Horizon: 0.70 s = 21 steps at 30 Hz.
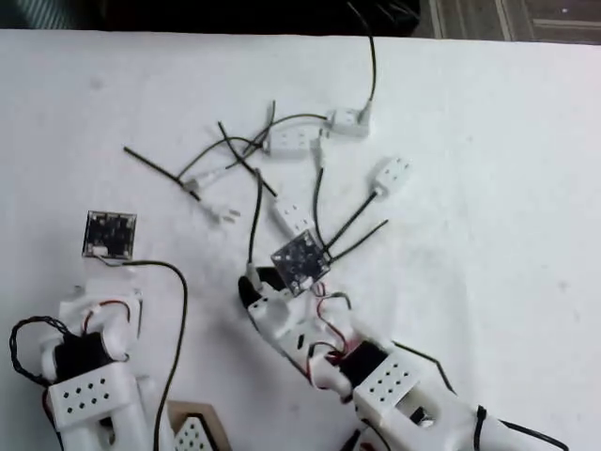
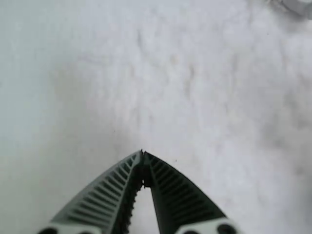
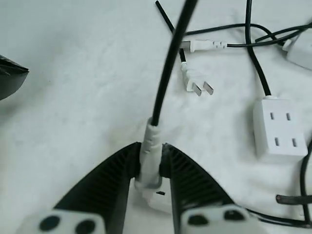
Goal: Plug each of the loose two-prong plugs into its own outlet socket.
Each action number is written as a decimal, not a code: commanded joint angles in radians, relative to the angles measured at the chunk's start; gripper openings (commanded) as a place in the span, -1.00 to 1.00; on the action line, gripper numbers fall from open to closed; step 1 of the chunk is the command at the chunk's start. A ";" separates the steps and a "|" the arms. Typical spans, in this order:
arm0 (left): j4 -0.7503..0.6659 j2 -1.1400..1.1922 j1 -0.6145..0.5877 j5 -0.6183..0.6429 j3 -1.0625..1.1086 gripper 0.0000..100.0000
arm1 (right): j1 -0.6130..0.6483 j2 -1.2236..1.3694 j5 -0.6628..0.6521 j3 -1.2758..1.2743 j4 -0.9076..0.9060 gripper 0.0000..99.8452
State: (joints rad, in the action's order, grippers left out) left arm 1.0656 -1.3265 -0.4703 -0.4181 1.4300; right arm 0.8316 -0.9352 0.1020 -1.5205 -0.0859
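right gripper [image 3: 150, 146] clamped narrow on the body of the held plug [image 3: 147, 168], white, gripped from both sides; its prongs are hidden behind the gripper, can't tell which way they face; black cord [image 3: 168, 63] comes out of the held plug and rises away from the gripper; in the high view the same gripper [image 1: 252, 280] sits low over the white bench [image 1: 488, 113], cord [image 1: 255, 207] running ahead of it toward the tangle; loose plug [image 3: 196, 82] lies flat on the bench ahead of the right gripper and a little to its right, both prongs showing, in no socket; seen from above it [image 1: 225, 214] is near the gripper but not touching; far plug [image 3: 207, 45] lies just beyond the loose plug, also flat and unplugged; near outlet [image 3: 279, 127] is ahead of the right gripper and to its right, slots facing up and unfilled, a black cord leaving its far end; from above it [image 1: 293, 218] is just ahead of the gripper; far outlets [image 1: 289, 141] lie well beyond, among crossed cords; left gripper [image 2: 143, 156] closed tip to tip, holding nothing, over bare bench [image 2: 97, 73], well apart from the plugs and outlets
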 commanded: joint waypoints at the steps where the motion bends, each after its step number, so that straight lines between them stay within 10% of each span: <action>1: -0.012 -0.013 -0.005 0.000 -0.031 -0.95 | 0.007 0.036 -0.002 0.011 0.070 -0.97; 21: -0.011 -0.013 -0.004 0.000 -0.029 -0.95 | -0.025 0.312 0.000 0.147 0.159 -0.97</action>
State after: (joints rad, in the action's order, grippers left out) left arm 1.0656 -1.3265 -0.4703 -0.4181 1.4300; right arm 0.8316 -0.6268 0.1020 -1.4223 0.0307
